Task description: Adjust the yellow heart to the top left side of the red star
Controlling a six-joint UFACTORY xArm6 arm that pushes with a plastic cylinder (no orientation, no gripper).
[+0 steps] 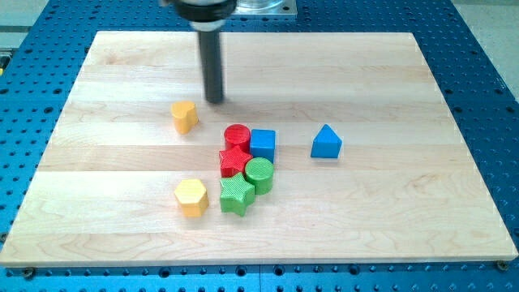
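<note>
The yellow heart (pixel 185 117) lies on the wooden board, left of centre. The red star (pixel 233 162) sits in a tight cluster, lower right of the heart, just in front of the red cylinder (pixel 237 136) and beside the green cylinder (pixel 259 173). My tip (pixel 215 100) touches the board just above and to the right of the yellow heart, a small gap apart from it. The rod rises straight up to the view's top.
A blue cube (pixel 263 144) touches the cluster's right side. A green star (pixel 237 195) sits at its bottom. A yellow hexagon (pixel 191 197) lies left of the green star. A blue triangle (pixel 326 142) stands alone to the right. The board (pixel 405 227) rests on a blue perforated table.
</note>
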